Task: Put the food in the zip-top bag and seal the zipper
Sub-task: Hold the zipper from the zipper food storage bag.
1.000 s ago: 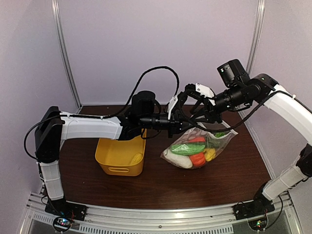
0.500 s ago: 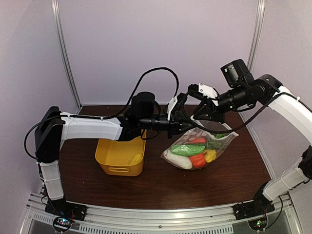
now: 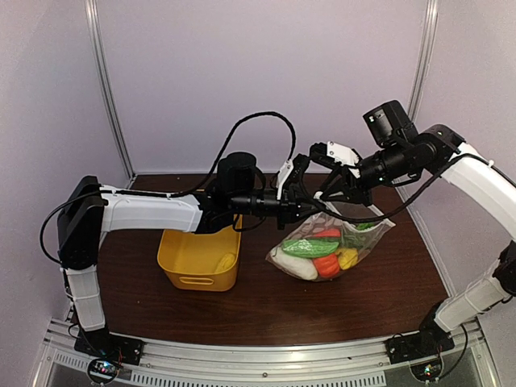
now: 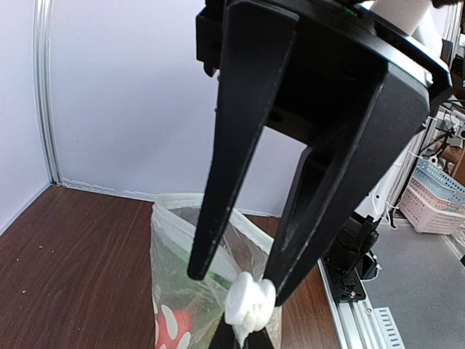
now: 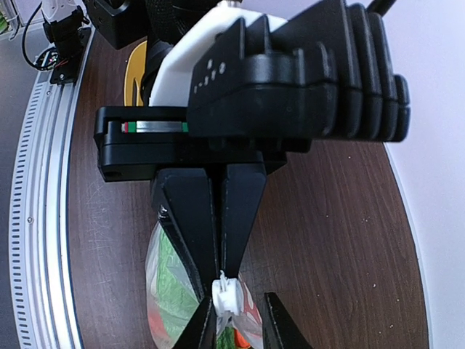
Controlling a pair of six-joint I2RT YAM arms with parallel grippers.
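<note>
Left pincer (image 4: pixel 249 305) pressed together, pinching zip-top bag (image 3: pixel 363 238) at its mouth edge (food (image 3: pixel 310 247) inside, bag bottom down on table (image 3: pixel 266 310)). Right pincer (image 5: pixel 241 309) part-spread, straddling same edge just beside.

Soft even light, mild shadows; wrist-view foreground blurry.

Left gripper (image 4: pixel 247 307) pinched tight — right gripper (image 5: pixel 241 329) just opposite, jaws parted, both raised
</note>
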